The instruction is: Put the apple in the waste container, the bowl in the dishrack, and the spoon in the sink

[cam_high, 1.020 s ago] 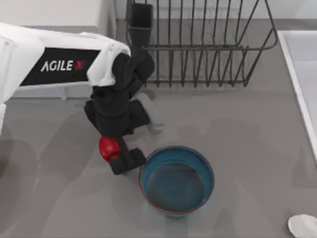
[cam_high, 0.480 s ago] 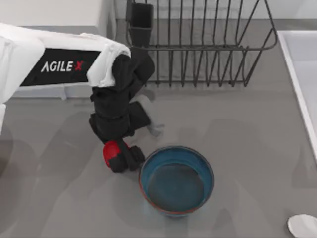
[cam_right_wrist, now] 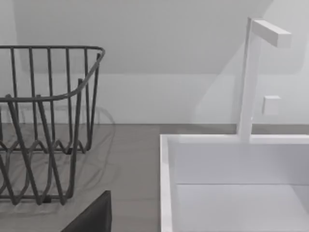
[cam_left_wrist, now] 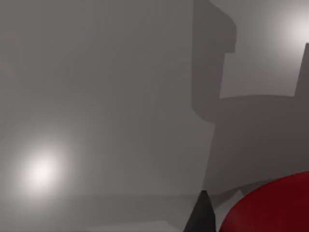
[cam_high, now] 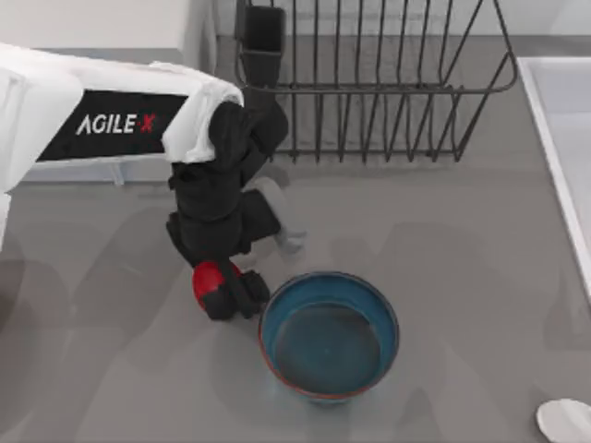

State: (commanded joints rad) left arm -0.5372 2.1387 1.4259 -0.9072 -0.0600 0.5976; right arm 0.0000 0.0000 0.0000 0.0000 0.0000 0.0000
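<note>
Left gripper (cam_high: pixel 224 288): in the lower-left quarter of the top view, fingers closed onto the apple (cam_high: pixel 207 280), one dark finger (cam_high: pixel 247 292) showing on the apple's right side. Apple: red and glossy, held just left of the bowl (cam_high: pixel 329 336), the finger nearly at the bowl's rim; whether apple or finger touched the table (cam_high: pixel 462 240) could not be told. In the left wrist view the apple (cam_left_wrist: pixel 273 205) sat at the lower right corner with a dark fingertip (cam_left_wrist: pixel 202 212) beside it, grey table behind.

Left arm (cam_high: pixel 111 115): white with a black wrist, entering from the left edge of the top view and bending down toward the apple.

Bowl: blue inside, reddish-brown rim, upright on the table at lower centre of the top view.

Dishrack (cam_high: pixel 388 83): dark wire, along the top edge, cutlery cup (cam_high: pixel 262 41) at its left corner. Also in the right wrist view (cam_right_wrist: pixel 46 121), at left.

Sink (cam_high: pixel 563 138): pale basin at the right edge of the top view; in the right wrist view (cam_right_wrist: pixel 166 183), at lower right, with a white faucet (cam_right_wrist: pixel 248 77) behind it.

Spoon (cam_high: pixel 565 421): white, at the bottom right corner, well apart from the bowl.

Right gripper: finger state could not be told.
</note>
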